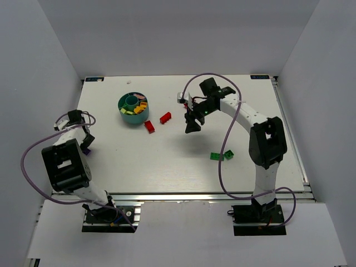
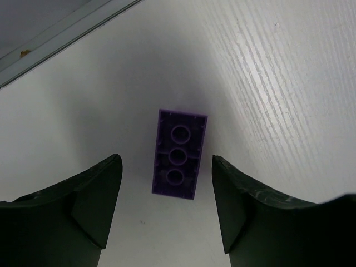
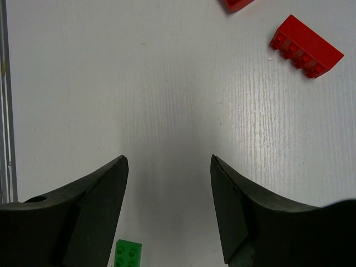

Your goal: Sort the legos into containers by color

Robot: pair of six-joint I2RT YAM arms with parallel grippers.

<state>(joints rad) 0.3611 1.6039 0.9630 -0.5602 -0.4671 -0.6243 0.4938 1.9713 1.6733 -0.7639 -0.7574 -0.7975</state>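
Left hand (image 2: 166, 161), spread, frames a purple brick (image 2: 179, 156) lying hollow-side up; right hand (image 3: 168, 158) spread, empty.

— Where did each camera look from?

— The top one sat high behind me, facing down and forward over the whole table (image 1: 167, 167), from far off. The left wrist one hung close over the table, looking down between the fingers of my left gripper (image 2: 167, 160) at a purple brick (image 2: 179, 154). The right wrist one looked down through my right gripper (image 3: 168, 158) from farther up.

— What did the views share?

— Top and left wrist both caught the purple brick. Top and right wrist both caught a red brick (image 3: 306, 47) and a green brick (image 3: 128, 253).
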